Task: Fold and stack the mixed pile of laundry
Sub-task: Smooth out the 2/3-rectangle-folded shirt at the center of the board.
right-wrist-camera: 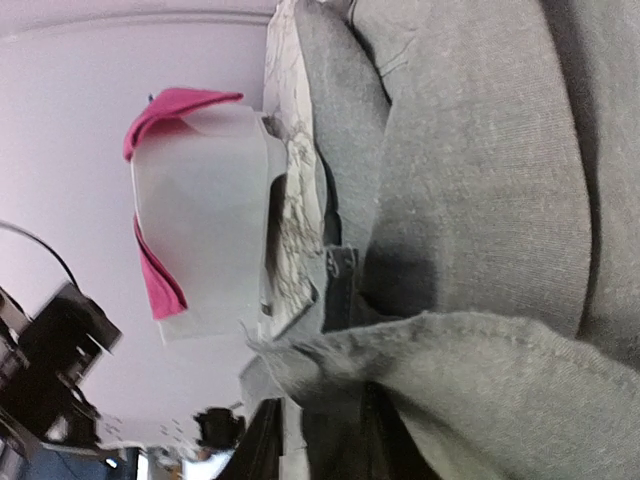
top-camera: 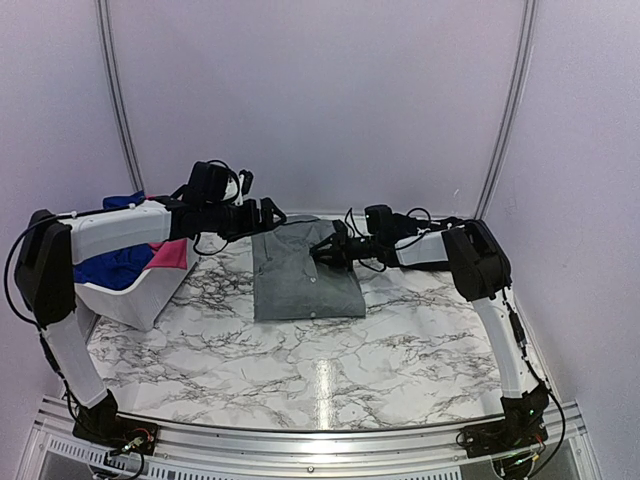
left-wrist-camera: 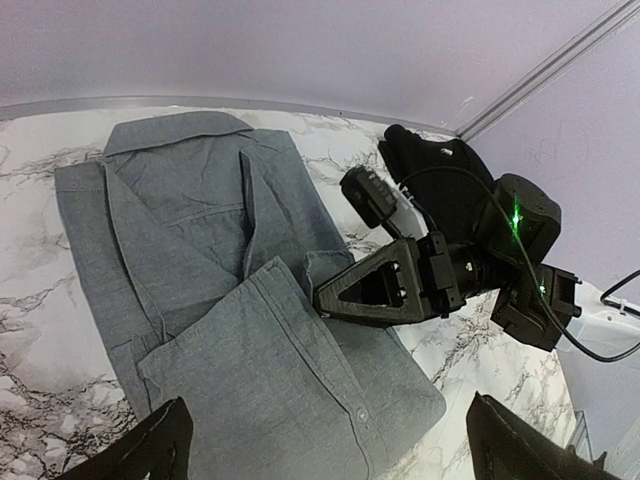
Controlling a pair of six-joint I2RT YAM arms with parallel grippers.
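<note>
A grey collared button shirt (top-camera: 300, 275) lies partly folded on the marble table, collar toward the back wall. My right gripper (top-camera: 320, 254) reaches in from the right and is opening around a fold of the shirt's upper layer near the placket (left-wrist-camera: 325, 300). In the right wrist view the bunched grey cloth (right-wrist-camera: 420, 350) sits between its fingers (right-wrist-camera: 262, 440). My left gripper (left-wrist-camera: 335, 460) hovers open above the shirt's lower half (left-wrist-camera: 270, 380), touching nothing. Royal blue (top-camera: 110, 268) and hot-pink (top-camera: 168, 255) pieces lie in the basket. A black garment (left-wrist-camera: 440, 185) lies by the back wall.
The white plastic basket (top-camera: 135, 300) stands at the table's left, under my left arm. Walls close in at the back and on both sides. The right arm's forearm (top-camera: 430, 248) crosses the table's back right, with cables around it.
</note>
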